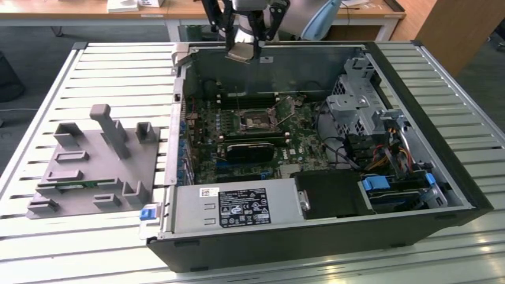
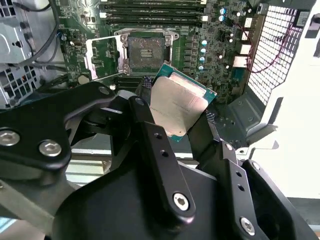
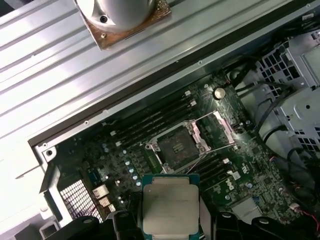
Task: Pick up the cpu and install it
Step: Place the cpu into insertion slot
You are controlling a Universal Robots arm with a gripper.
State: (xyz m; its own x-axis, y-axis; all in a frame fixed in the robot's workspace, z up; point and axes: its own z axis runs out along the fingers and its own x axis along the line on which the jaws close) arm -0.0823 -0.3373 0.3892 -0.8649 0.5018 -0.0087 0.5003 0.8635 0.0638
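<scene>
My gripper (image 1: pixel 241 52) hangs above the far wall of the open computer case (image 1: pixel 442 177), shut on the cpu (image 1: pixel 240 54). In both wrist views the cpu (image 2: pixel 177 102) (image 3: pixel 170 205) is a flat square chip with a silver-grey top and green rim, pinched between the black fingers (image 2: pixel 150 135). Below it lies the green motherboard (image 1: pixel 252 136) with the cpu socket (image 1: pixel 256 122) (image 2: pixel 142 50) (image 3: pixel 175 147) standing bare, its metal retention frame (image 2: pixel 102 52) (image 3: pixel 220 130) swung open beside it. The cpu is well above the socket and apart from it.
A grey plastic fixture (image 1: pixel 91 168) with upright posts sits on the slatted table (image 1: pixel 118 71) at the exterior view's left. Inside the case are a power supply (image 1: pixel 236 207), drive cage (image 1: pixel 359 103), cables (image 1: pixel 379 157) and memory slots (image 3: pixel 155 120).
</scene>
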